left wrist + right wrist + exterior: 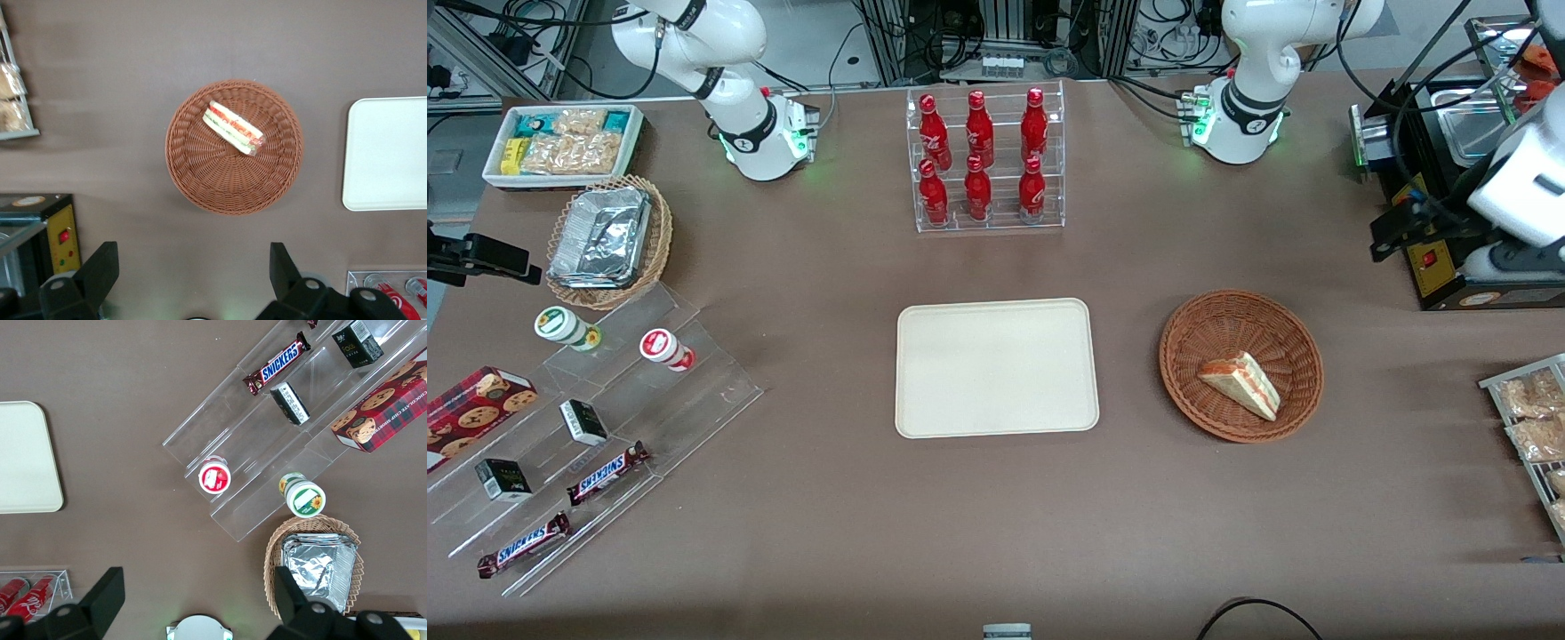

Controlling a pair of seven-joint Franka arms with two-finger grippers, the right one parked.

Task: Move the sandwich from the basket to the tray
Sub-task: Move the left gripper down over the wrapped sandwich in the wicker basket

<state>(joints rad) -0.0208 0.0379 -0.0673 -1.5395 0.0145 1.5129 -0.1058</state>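
The sandwich (1240, 383) (233, 128), a clear-wrapped white wedge with orange-red and green filling, lies in the round reddish-brown wicker basket (1209, 324) (227, 190). The cream-beige tray (996, 367) (387, 153) lies flat beside the basket, toward the parked arm's end, with nothing on it. My left gripper (193, 248) (1392, 231) hangs high above the table, farther from the front camera than the basket and next to the black appliance. It is open, with only bare table showing between its fingers.
A black appliance (1449, 222) (40, 233) stands at the working arm's end, with a wire rack of snack packets (1534, 427) nearer the camera. A clear rack of red bottles (983, 160) stands past the tray. Acrylic snack steps (587, 427), a foil-container basket (609, 240) and a white bin (565, 142) occupy the parked arm's end.
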